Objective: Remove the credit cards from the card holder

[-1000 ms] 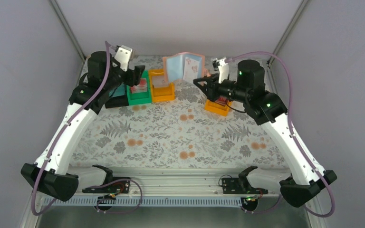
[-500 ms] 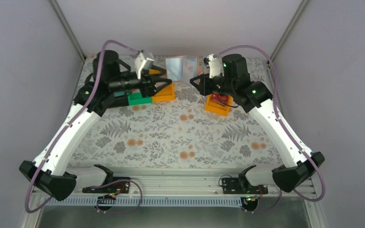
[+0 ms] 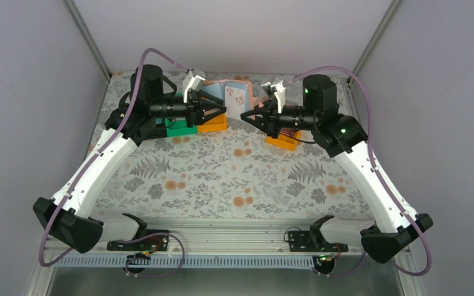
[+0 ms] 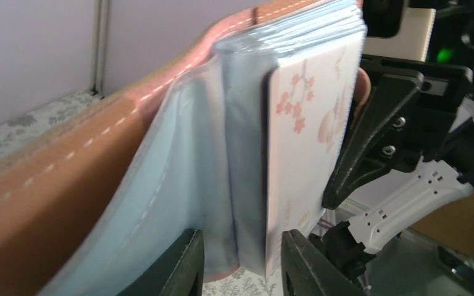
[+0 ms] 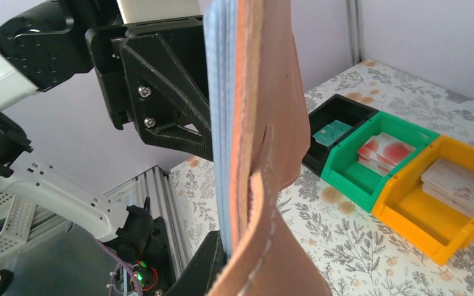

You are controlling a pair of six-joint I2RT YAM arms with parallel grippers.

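Right gripper (image 3: 244, 115): clamps the card holder (image 3: 235, 94) by its brownish-pink cover, jaws closed on it. Holds it upright and open, off the table (image 3: 234, 179), near the far edge and between the two arms.

Left gripper (image 4: 242, 239): straddles the lower edge of a pale blue sleeve (image 4: 247, 154) carrying a whitish credit card (image 4: 308, 154) printed with pink blossoms. Fingers (image 4: 188, 265) partly apart, one just beside each face of the sleeve. Cannot tell whether pressing on it or not.

Right wrist view: shows the holder edge-on, sleeves on the left, cover on the right.

Beyond the holder, touching in a row:
- black bin (image 5: 345, 105) with a teal card (image 5: 328, 131)
- green bin (image 5: 358, 185) with red-and-white cards (image 5: 382, 151)
- orange bin (image 5: 432, 234) with whitish cards (image 5: 453, 179)

Under the right arm: second orange bin (image 3: 282, 142), well apart from the row.
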